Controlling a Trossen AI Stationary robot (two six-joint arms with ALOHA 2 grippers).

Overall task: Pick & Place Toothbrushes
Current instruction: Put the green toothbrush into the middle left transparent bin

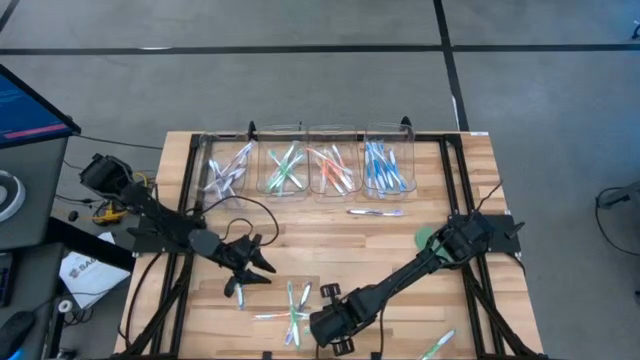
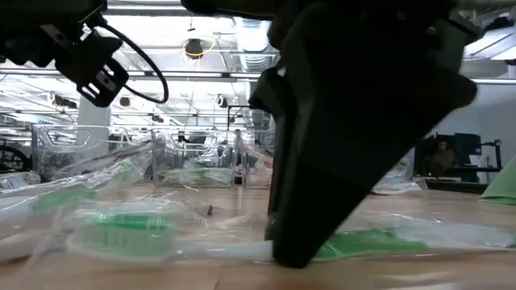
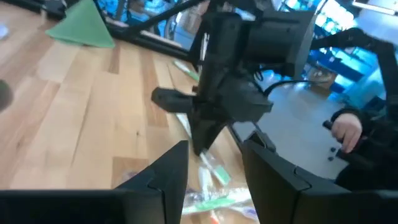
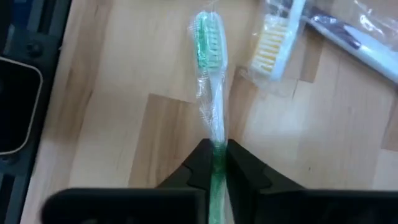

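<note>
Pinching a green brush (image 4: 213,134) by its handle, the right gripper (image 4: 215,163) is mid-pick near the table's (image 1: 400,250) front edge (left gripper (image 1: 250,262) idles half-open), and must next lift toward the green bin (image 1: 284,172).

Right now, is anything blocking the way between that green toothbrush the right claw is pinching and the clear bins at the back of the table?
Nothing visible stands in the way. The right gripper is shut on the wrapped green toothbrush; bare wooden table lies between it and the clear plastic bins, except one loose toothbrush lying flat, off to the side.

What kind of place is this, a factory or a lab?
Likely a robotics lab: a wooden bench with two arms sorting wrapped toothbrushes into clear bins, a person's hand at a desk, open ceiling piping.
</note>
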